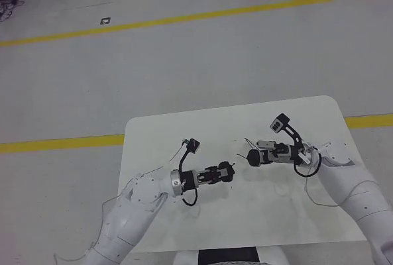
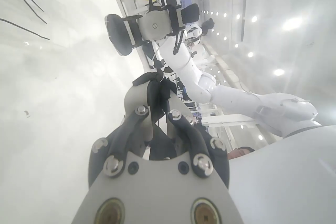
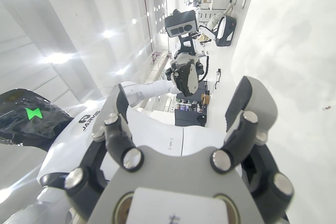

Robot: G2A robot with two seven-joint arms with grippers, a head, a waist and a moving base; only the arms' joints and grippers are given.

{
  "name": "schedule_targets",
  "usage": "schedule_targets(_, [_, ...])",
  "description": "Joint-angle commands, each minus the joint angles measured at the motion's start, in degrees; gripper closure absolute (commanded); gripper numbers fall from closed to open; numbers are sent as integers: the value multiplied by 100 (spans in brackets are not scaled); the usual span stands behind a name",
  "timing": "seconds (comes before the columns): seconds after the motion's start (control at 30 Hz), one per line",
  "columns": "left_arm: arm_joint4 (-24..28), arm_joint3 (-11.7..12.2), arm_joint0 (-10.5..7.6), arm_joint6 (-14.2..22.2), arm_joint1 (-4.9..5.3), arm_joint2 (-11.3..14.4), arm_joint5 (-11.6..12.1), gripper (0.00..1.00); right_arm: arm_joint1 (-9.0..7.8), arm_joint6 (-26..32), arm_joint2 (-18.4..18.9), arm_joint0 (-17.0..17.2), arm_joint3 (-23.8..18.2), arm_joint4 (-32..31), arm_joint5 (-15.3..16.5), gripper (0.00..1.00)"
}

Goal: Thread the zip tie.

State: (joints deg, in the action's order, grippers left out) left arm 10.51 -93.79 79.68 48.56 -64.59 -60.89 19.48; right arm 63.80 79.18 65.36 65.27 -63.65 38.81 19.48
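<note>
Left gripper [image 2: 157,93] pinches the dark zip tie [image 2: 143,80], probably light, springy and slick. Right gripper [image 1: 251,158], at its two o'clock, gapes empty; grasping near the tail seems best.

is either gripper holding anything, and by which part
Left gripper pinches the black zip tie between its fingers, a short bit poking past them. Right gripper is open, holding nothing.

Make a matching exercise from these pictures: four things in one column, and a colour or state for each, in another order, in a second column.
Column one:
1. left gripper
2. right gripper
3. zip tie
4. floor stripe

Column two:
a. yellow
b. open, holding nothing
c. black
d. shut on the zip tie

Pairs: 1-d, 2-b, 3-c, 4-a.
</note>
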Motion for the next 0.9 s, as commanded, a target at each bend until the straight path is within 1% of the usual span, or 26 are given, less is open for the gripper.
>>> schedule_targets(0.0, [15, 7, -2, -2, 0, 0, 0, 100, 0, 2, -1, 0, -1, 5, 0, 0])
schedule_targets(0.2, [15, 7, -2, -2, 0, 0, 0, 100, 0, 2, -1, 0, -1, 5, 0, 0])
schedule_targets(0.23, [-189, -31, -19, -78, 4, 14, -11, 100, 0, 2, -1, 0, -1, 5, 0, 0])
schedule_targets(0.27, [-465, -119, -28, -152, 13, 34, 0, 100, 0, 2, -1, 0, -1, 5, 0, 0])
schedule_targets(0.3, [-701, -283, -6, -239, 24, 42, 0, 100, 0, 2, -1, 0, -1, 5, 0, 0])
schedule_targets(0.33, [-918, -365, 18, -340, 40, 6, 0, 100, 0, 2, -1, 0, -1, 5, 0, 0])
schedule_targets(0.37, [-1283, -430, 35, -436, 63, -43, 0, 100, 0, 2, -1, 0, -1, 5, 0, 0])
schedule_targets(0.4, [-1788, -531, 89, -599, 91, -91, -22, 100, 0, 2, -1, 0, -1, 5, 0, 0])
schedule_targets(0.47, [-2091, -658, 218, -845, 115, -139, -59, 100, 0, 2, -1, 0, -1, 5, 0, 0])
schedule_targets(0.5, [-2215, -696, 256, -947, 128, -185, -95, 100, 0, 2, -1, 0, -1, 5, 0, 0])
schedule_targets(0.53, [-2663, -773, 282, -1058, 155, -251, -209, 100, 0, 2, -1, 0, -1, 5, 0, 0])
schedule_targets(0.57, [-2913, -855, 338, -1171, 167, -263, -316, 100, 0, 2, -1, 0, -1, 5, 0, 0])
schedule_targets(0.6, [-2975, -925, 405, -1319, 170, -273, -383, 100, 0, 2, -1, 0, -1, 5, 0, 0])
schedule_targets(0.63, [-2863, -988, 485, -1442, 171, -281, -339, 100, 0, 2, -1, 0, -1, 5, 0, 0])
schedule_targets(0.67, [-2731, -994, 527, -1473, 176, -300, -273, 100, 0, 2, -1, 0, -1, 5, 0, 0])
schedule_targets(0.73, [-2694, -992, 555, -1445, 195, -350, -204, 100, 0, 2, -1, 0, -1, 5, 0, 0])
schedule_targets(0.87, [-2748, -1001, 566, -1407, 206, -358, -205, 100, 0, 2, -1, 0, -1, 5, 0, 0])
